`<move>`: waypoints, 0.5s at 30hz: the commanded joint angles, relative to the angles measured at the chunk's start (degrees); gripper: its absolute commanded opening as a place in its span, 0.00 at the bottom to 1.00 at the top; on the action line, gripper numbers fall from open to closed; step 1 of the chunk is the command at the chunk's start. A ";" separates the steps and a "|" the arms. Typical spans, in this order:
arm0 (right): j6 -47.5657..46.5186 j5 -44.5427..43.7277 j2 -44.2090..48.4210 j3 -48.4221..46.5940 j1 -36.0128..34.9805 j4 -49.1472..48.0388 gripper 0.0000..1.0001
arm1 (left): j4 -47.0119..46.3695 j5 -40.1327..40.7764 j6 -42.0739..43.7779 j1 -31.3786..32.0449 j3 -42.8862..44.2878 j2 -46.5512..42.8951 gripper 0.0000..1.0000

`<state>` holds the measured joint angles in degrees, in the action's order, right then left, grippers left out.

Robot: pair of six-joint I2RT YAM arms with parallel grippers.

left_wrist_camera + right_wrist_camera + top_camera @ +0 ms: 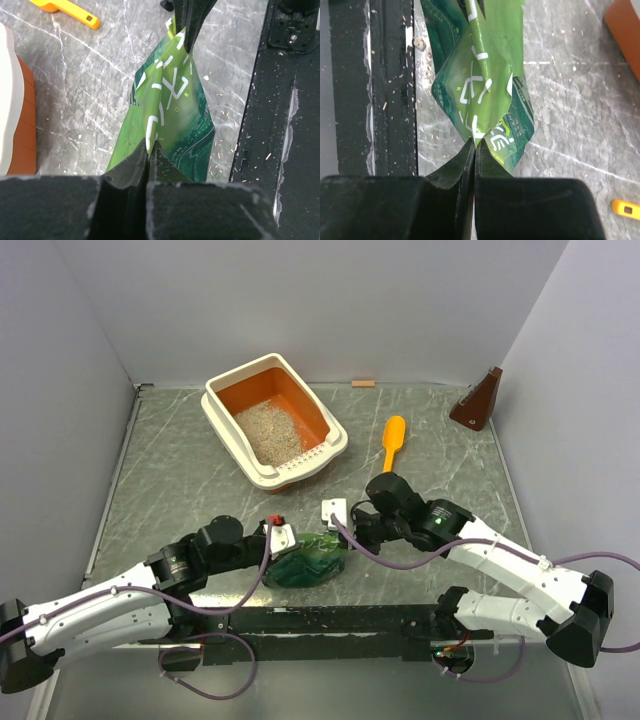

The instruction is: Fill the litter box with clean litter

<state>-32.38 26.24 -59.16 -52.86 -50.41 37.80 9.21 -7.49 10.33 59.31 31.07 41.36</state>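
Note:
The litter box (226, 437), cream rim and orange inner walls, stands at the back centre-left with a heap of pale clean litter (268, 431) inside. A crinkled green bag (309, 560) lies at the near centre between both arms. My left gripper (149, 146) is shut on one edge of the green bag (172, 110). Pinching the opposite edge of the same bag (480, 85), my right gripper (474, 141) is also shut. From above, the left gripper (288, 545) and right gripper (345, 528) flank the bag.
A yellow-orange scoop (392, 440) lies right of the box. A brown wedge-shaped object (477, 400) stands at the back right. A black rail (330, 618) runs along the near edge. Loose granules speckle the marbled table (170, 470). Grey walls enclose three sides.

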 commanded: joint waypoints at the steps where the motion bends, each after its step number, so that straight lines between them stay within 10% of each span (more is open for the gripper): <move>1: 0.12 0.30 3.26 0.48 2.86 2.72 0.00 | 2.57 6.52 -0.31 -1.21 -1.36 -4.35 0.01; 8: 3.90 -2.41 0.54 -2.59 3.92 0.96 0.02 | 0.11 5.03 -2.33 -1.21 -2.59 -5.33 0.00; 15: 11.54 -19.09 4.21 -5.50 4.36 -2.99 0.50 | -0.42 4.59 -3.12 -1.13 -2.50 -6.03 0.01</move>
<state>-25.80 20.05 -59.20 -55.07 -46.78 36.40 8.67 -5.69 7.88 58.65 28.29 37.17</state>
